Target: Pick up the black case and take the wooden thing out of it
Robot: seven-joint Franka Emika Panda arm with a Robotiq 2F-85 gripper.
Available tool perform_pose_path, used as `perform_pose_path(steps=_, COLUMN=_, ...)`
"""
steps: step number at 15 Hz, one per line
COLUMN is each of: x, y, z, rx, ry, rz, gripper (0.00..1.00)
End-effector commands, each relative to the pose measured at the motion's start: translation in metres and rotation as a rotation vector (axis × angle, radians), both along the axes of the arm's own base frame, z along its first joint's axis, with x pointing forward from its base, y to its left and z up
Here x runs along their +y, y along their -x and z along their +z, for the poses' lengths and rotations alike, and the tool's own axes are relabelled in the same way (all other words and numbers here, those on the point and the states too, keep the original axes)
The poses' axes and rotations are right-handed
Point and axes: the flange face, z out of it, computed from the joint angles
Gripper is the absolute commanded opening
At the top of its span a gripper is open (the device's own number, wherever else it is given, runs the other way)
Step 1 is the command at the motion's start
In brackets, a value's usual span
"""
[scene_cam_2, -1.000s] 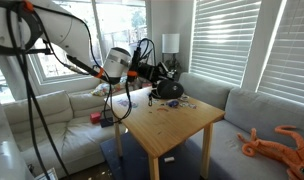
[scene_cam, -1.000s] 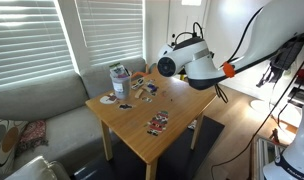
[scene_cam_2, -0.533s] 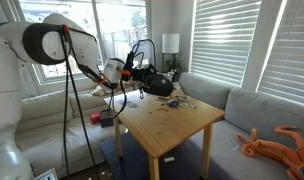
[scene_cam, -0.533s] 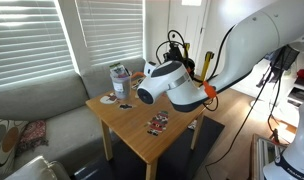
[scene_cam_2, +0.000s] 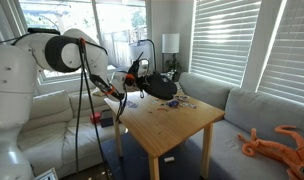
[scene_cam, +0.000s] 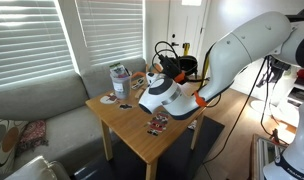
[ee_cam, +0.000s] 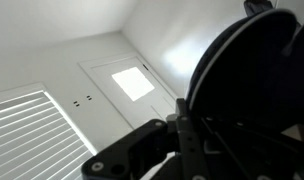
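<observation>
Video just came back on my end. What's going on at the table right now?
The arm's gripper holds the black case lifted above the wooden table, tilted so that the wrist view looks up at the ceiling. A wooden piece lies on the table outside the case, but I cannot tell whether that step is done. The white-and-blue cup and the colourful cards sit on the table.

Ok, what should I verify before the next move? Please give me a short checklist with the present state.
1. Case held in the gripper: ok; the black round shape in the wrist view is it.
2. Jaws shut: ok.
3. Wooden thing out: cannot tell, a wooden piece is on the table.
4. Cup upright, apart from the arm: ok.
5. Wrist view on the table: not ok, it faces the ceiling.
</observation>
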Motion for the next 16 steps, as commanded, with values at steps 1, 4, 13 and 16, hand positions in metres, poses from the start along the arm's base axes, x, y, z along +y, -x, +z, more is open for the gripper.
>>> perform_pose_path(steps=1, x=0.005, y=-0.007, z=-0.003, rx=0.128, ry=0.006, rz=0.074, gripper=0.01)
perform_pose_path(steps=4, x=0.012, y=-0.019, z=-0.012, rx=0.227, ry=-0.041, rz=0.175, gripper=0.01)
perform_pose_path(steps=13, x=0.047, y=-0.03, z=0.015, rx=0.599, ry=0.009, rz=0.444, gripper=0.01)
perform_pose_path(steps=16, x=0.052, y=-0.013, z=0.029, rx=0.701, ry=0.046, rz=0.542, gripper=0.01)
